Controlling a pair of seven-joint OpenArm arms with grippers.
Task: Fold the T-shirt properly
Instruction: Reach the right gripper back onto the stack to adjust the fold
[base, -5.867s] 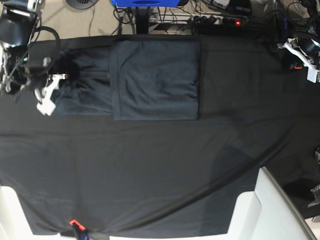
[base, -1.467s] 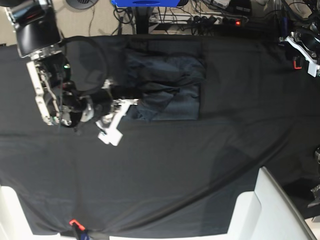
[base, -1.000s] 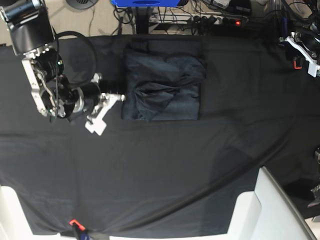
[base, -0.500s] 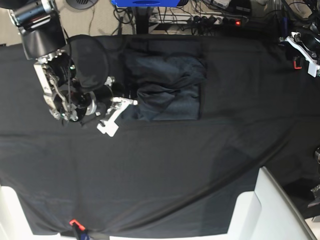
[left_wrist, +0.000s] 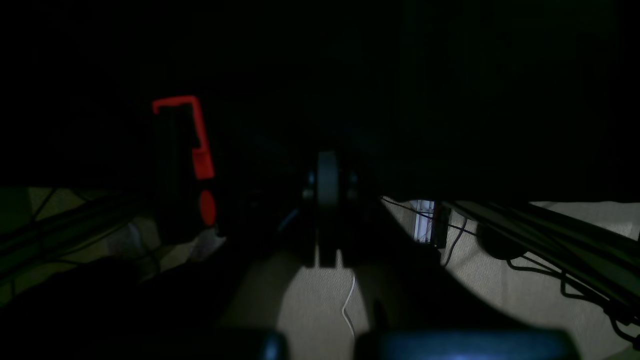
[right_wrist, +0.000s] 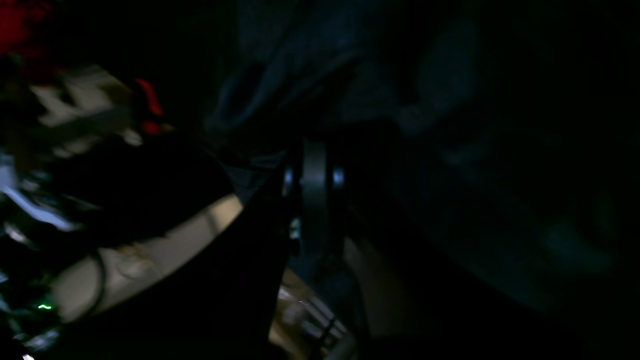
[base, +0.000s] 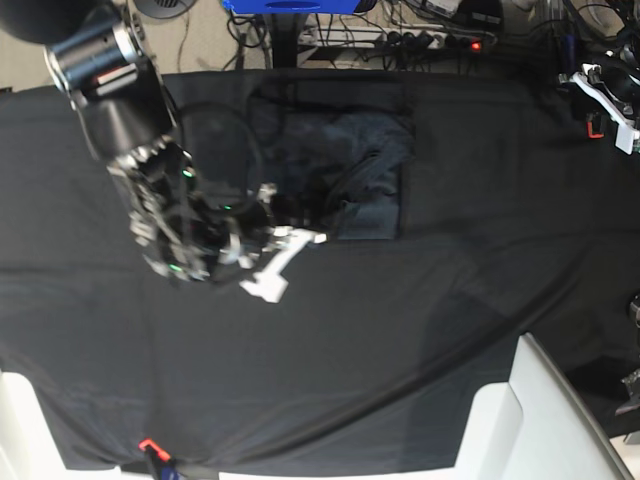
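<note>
The dark slate-grey T-shirt (base: 365, 170) lies crumpled at the back middle of the black tablecloth (base: 450, 330). Its left part is hidden behind my right arm. My right gripper (base: 282, 262) is at the shirt's lower middle, near its front edge. In the right wrist view its fingers (right_wrist: 312, 165) look closed, with a fold of the bluish shirt cloth (right_wrist: 300, 65) gathered against them. My left gripper (base: 607, 105) is at the table's far right edge, away from the shirt. In the left wrist view it (left_wrist: 327, 175) is shut and empty over the table edge.
A white chair-like shape (base: 540, 420) stands at the front right. A red clamp (base: 148, 446) sits on the front edge and another (left_wrist: 192, 150) by the left gripper. Cables and a power strip (base: 440, 40) lie on the floor behind the table.
My right arm has swung right and toward the front, from the shirt's left edge to its lower middle, near the front edge. The shirt's left side is more bunched. The left arm has not moved.
</note>
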